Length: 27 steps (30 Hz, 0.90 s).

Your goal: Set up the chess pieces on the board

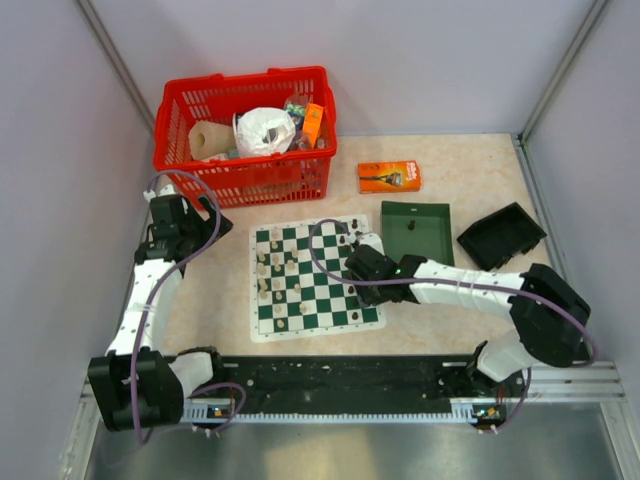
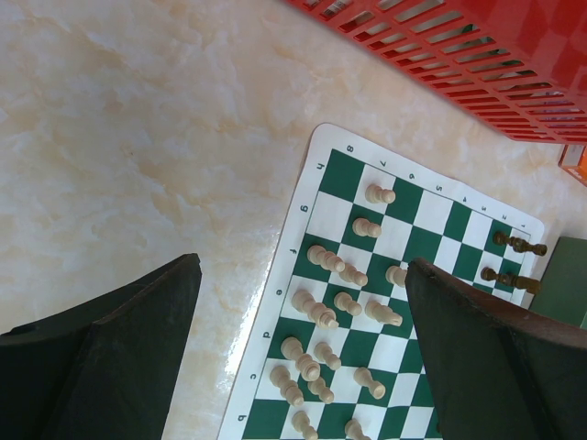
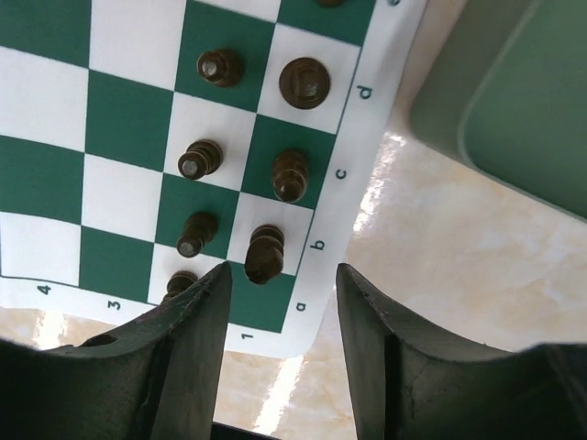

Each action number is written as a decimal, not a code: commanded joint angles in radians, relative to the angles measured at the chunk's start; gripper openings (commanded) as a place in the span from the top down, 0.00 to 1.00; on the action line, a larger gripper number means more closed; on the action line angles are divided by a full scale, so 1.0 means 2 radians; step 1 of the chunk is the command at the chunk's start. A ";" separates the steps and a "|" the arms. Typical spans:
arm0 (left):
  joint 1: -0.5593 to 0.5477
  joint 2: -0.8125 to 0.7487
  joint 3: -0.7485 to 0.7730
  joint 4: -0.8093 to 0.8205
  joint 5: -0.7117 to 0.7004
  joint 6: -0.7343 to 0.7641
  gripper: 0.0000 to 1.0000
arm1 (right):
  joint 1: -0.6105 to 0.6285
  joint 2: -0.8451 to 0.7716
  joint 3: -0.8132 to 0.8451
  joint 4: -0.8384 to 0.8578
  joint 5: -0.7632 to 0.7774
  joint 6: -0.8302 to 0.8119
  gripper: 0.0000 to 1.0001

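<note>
2 arms work over a pale marbled counter point(image 1: 420, 325). At the far left, the left end effector point(image 1: 200, 222) point(image 2: 303, 270) hangs above bare counter, near the front left corner of a red basket point(image 1: 245, 185) point(image 2: 477, 55) and off the left edge of the board point(image 1: 325, 305) point(image 2: 341, 174). Its fingers are spread wide and hold nothing. The basket sits behind the board with mixed items inside. The board lies flat near the middle of the counter, a green and white checked mat with a white border. Cream pieces point(image 1: 278, 280) point(image 2: 335, 302) crowd its left side in loose, uneven rows. Dark pieces point(image 1: 350, 235) point(image 3: 290, 174) stand along its right side, in 2 rows beside the lettered border. The right end effector point(image 1: 360, 262) point(image 3: 282, 270) reaches in over that right side, low above the edge row. Its fingers are parted, and 1 dark piece point(image 3: 264, 254) stands upright just ahead of the gap, closer to the finger on the left in the right wrist view; whether that finger touches it cannot be told. Behind and to the right of the board lies an orange box point(image 1: 389, 177). A green tray point(image 1: 417, 232) point(image 3: 514, 119) rests just beside the board's right edge, and a black tray point(image 1: 500, 235) sits farther right, set at an angle.
</note>
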State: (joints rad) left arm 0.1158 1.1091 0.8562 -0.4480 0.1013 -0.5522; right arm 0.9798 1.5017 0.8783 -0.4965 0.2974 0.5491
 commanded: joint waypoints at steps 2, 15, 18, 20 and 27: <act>0.000 -0.002 -0.002 0.022 0.004 -0.002 0.01 | 0.003 -0.071 0.035 -0.020 0.057 -0.011 0.48; 0.000 -0.002 0.003 0.020 0.004 -0.001 0.01 | -0.239 -0.038 0.084 0.024 -0.008 -0.061 0.46; 0.000 0.001 0.008 0.018 0.004 0.001 0.01 | -0.277 0.005 0.111 0.038 -0.021 -0.080 0.48; 0.000 0.001 0.009 0.015 0.003 0.002 0.02 | -0.294 0.033 0.126 0.047 -0.026 -0.096 0.48; 0.000 -0.003 0.011 0.011 -0.002 0.000 0.01 | -0.320 0.121 0.187 0.053 -0.040 -0.118 0.51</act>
State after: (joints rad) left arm 0.1158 1.1088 0.8562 -0.4484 0.1078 -0.5518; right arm 0.3588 1.6897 1.1763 -0.4328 0.2493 0.3603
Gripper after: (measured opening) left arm 0.986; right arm 0.499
